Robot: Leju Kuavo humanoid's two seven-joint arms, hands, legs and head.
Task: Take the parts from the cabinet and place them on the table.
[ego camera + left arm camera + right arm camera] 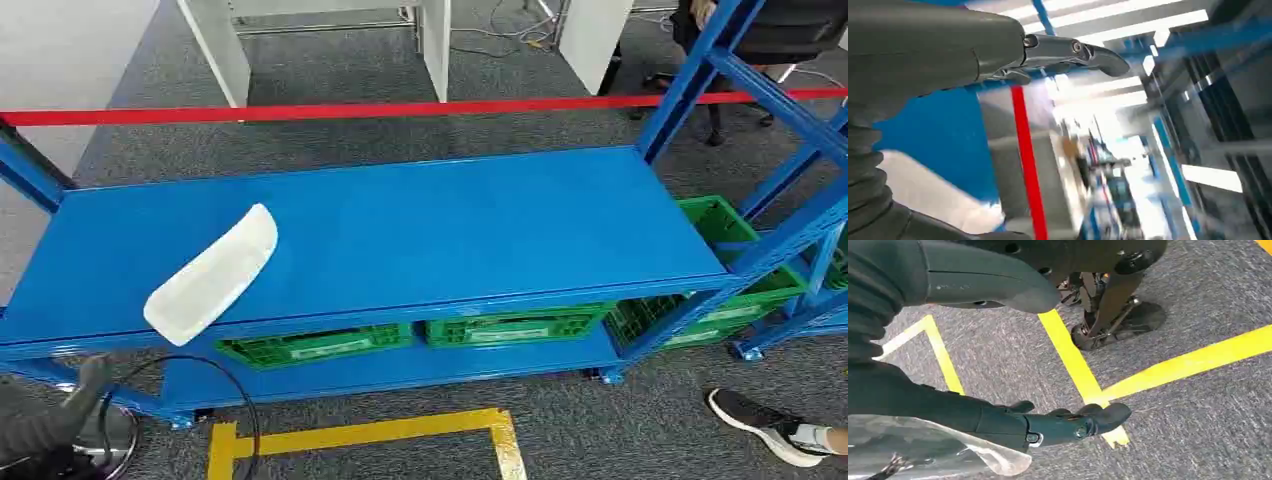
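A white elongated part (pixel 212 272) lies slanted on the left of the blue shelf top (pixel 450 230), its near end at the front edge. My left hand (pixel 60 420) hangs low at the shelf's front left corner, below and to the left of the part. In the left wrist view this hand (pixel 948 45) has thumb and fingers apart with nothing between them, and the white part (pixel 933 195) is close by. My right hand (pixel 908 385) hangs over the grey carpet, fingers (pixel 1068 422) stretched out, thumb apart, nothing between them. A clear plastic sheet (pixel 948 455) shows behind the fingers.
Green crates (pixel 510 325) stand on the lower shelf and another (pixel 720 225) at the right end. Red tape (pixel 400 108) runs behind the shelf. Yellow floor tape (pixel 380 432) marks the carpet in front. A person's shoe (pixel 765 425) is at the lower right. A black cable (pixel 230 400) loops at the lower left.
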